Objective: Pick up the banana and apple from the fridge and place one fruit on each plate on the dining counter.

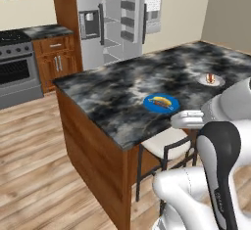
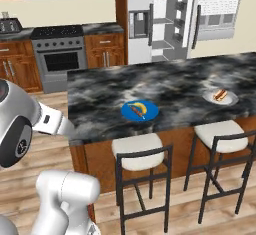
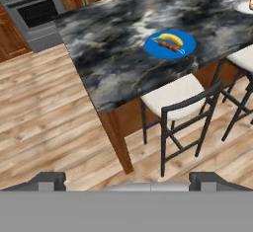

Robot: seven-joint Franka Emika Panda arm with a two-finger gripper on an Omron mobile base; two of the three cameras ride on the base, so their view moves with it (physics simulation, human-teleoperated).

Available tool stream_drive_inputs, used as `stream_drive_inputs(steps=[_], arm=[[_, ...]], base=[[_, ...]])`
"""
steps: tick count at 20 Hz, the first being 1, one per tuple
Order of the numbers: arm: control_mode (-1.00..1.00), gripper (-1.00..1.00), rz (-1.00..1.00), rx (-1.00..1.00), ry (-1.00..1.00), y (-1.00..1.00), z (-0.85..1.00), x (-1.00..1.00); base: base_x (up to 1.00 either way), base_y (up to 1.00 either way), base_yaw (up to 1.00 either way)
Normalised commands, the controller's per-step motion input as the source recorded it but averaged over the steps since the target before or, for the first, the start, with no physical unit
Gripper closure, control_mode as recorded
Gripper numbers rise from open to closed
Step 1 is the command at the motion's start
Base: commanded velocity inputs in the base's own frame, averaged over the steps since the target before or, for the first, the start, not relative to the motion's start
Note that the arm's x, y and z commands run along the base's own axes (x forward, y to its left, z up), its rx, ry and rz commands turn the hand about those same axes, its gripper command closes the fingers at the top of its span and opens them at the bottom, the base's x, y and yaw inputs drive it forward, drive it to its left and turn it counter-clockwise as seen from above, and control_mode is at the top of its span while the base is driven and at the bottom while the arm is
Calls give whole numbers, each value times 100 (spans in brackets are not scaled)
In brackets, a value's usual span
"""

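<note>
Yellow banana (image 3: 168, 39) on blue plate (image 3: 185, 48) | pale plate (image 3: 243, 6) cut off | hand (image 3: 127, 180) open, empty

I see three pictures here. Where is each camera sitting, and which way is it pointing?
Left base view: behind the arm's left, facing forward-down over the dining counter toward the open fridge; white arm rises lower right.
Right base view: behind its right, facing the same counter; arm lower left.
Hand view: on the hand, looking down at floor, a stool and the counter; gripper fingertips at bottom.
All share the blue plate holding the banana.
</note>
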Motion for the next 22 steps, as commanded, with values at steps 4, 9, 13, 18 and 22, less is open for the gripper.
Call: stream_drive_inputs(steps=[4, 9, 13, 18, 22], arm=[[100, -100, 0, 0, 0, 0, 0, 0], [100, -100, 0, 0, 0, 0, 0, 0], [100, -100, 0, 0, 0, 0, 0, 0], [100, -100, 0, 0, 0, 0, 0, 0], [100, -100, 0, 0, 0, 0, 0, 0]], base=[[24, 100, 0], [79, 100, -7], [100, 100, -18], [49, 100, -8], [-20, 100, -1]])
